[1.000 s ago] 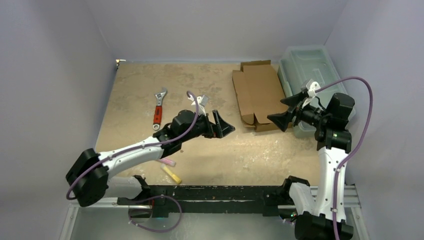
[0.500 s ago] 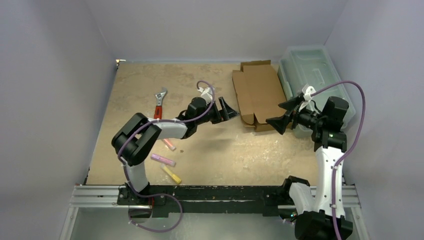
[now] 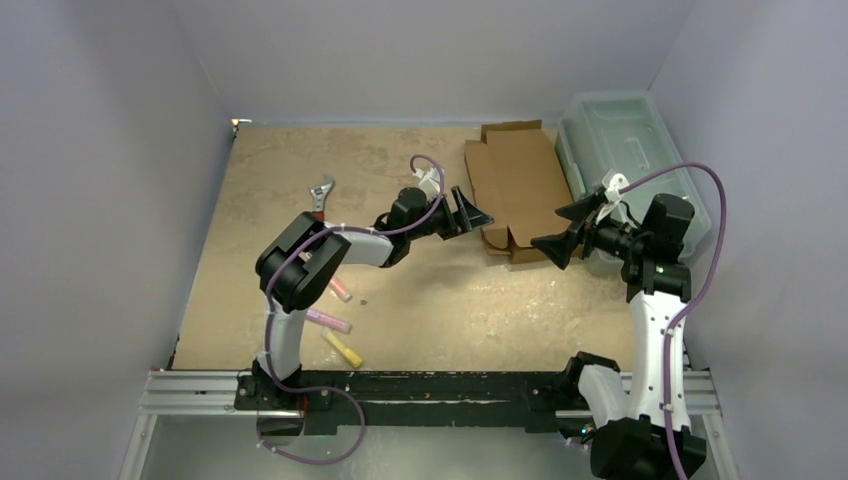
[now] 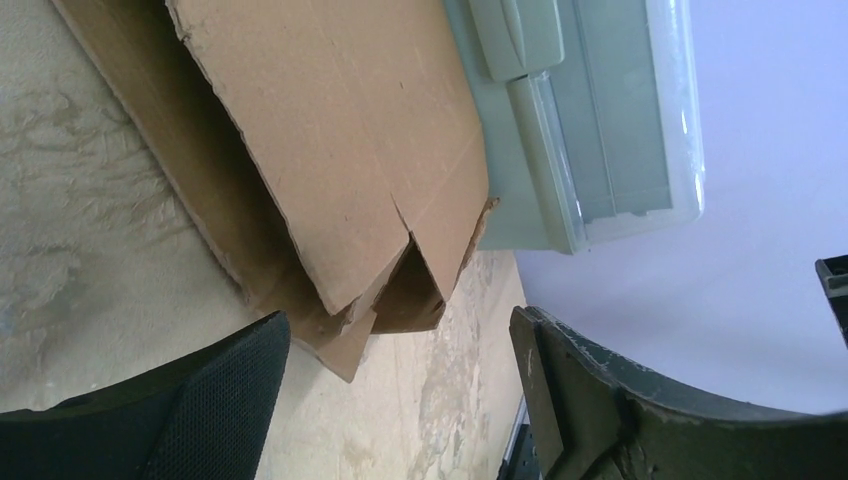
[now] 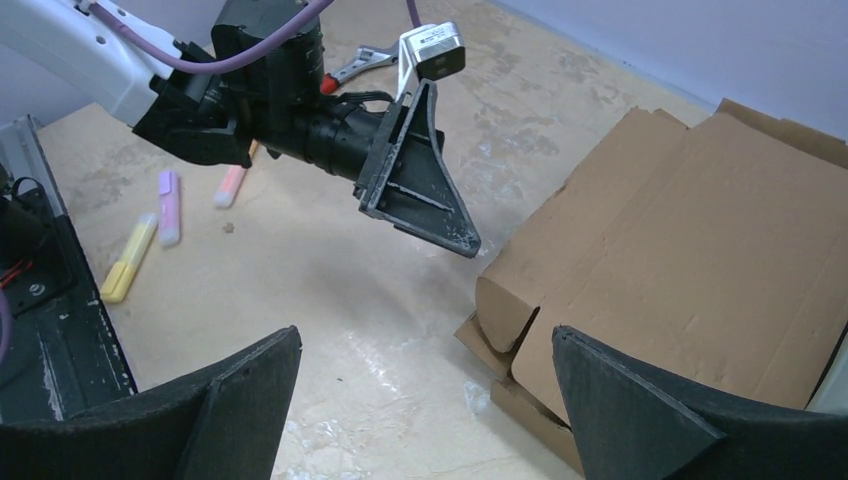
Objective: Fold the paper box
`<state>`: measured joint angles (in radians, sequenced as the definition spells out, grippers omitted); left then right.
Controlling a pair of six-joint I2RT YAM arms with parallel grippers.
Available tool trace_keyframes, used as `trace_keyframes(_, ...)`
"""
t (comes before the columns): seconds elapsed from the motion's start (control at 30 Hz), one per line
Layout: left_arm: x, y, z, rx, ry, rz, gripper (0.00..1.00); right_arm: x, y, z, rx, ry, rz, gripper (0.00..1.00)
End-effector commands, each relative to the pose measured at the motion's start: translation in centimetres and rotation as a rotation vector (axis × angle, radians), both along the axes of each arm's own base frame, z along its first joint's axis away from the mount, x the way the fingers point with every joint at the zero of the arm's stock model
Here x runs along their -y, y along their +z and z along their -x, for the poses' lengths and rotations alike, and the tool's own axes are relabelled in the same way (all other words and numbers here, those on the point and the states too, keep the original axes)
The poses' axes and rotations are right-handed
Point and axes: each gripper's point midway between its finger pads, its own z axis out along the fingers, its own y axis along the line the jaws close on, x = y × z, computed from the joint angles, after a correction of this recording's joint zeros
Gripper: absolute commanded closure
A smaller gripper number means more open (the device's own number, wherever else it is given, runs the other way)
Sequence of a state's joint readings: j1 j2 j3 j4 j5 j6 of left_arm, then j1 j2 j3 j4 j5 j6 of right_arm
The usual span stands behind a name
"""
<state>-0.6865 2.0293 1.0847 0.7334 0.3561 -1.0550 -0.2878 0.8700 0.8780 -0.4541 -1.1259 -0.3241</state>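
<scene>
Reaching farther out than a second ago, the left gripper [image 3: 472, 214] is now hovering just beside the near left corner of the paper box [image 3: 515, 185], with its arm's elbow folded back toward the base, while the right gripper [image 3: 548, 230] is keeping almost the same place as before. Well behind the left gripper, a wrench [image 3: 321, 190] is lying on the table [image 3: 420, 310], partly hidden by the arm. Farther back toward that arm's base, a pink highlighter [image 3: 338, 290], a purple highlighter [image 3: 328, 320] and a yellow highlighter [image 3: 343, 350] are lying loose. In the left wrist view the left gripper [image 4: 400, 320] is standing with its jaws well apart and nothing between them, and the paper box [image 4: 330, 130] is lying straight ahead with its notched corner nearest; whether a fingertip is touching the cardboard I cannot tell. The box is lying mostly flat between the two grippers, with one near flap curling upward. The right gripper [image 5: 425, 335] is spread wide and gripping nothing, pointing across at the left gripper [image 5: 420, 190], with the paper box [image 5: 690, 240] ahead and to one side of its fingers. Beyond the box from the left gripper, a pale-green plastic bin [image 3: 625, 130] is sitting just beside the cardboard
</scene>
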Motion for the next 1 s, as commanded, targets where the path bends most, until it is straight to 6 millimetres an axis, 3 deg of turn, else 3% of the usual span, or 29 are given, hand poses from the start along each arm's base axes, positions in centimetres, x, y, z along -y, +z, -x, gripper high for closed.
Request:
trace_keyframes(0.0, 1.0, 3.2, -1.5, 0.062, 0.000, 0.101, 0.19, -0.5, 0.6, 0.2, 0.048, 0.037, 0.006, 0.01)
trace_keyframes(0.4, 1.6, 2.5, -3.5, 0.027, 0.057, 0.103, 0.23, -0.6, 0.2, 0.2, 0.042, 0.047, 0.005, 0.01)
trace_keyframes(0.73, 1.2, -0.8, -6.6, -0.045, 0.186, -0.027, 0.29, -0.6, 0.1, 0.1, 0.037, 0.053, 0.001, 0.01)
trace_keyframes(0.97, 0.1, -1.7, -7.4, -0.046, 0.219, -0.064, 0.29, -0.7, 0.1, 0.2, 0.038, 0.056, 0.001, 0.01)
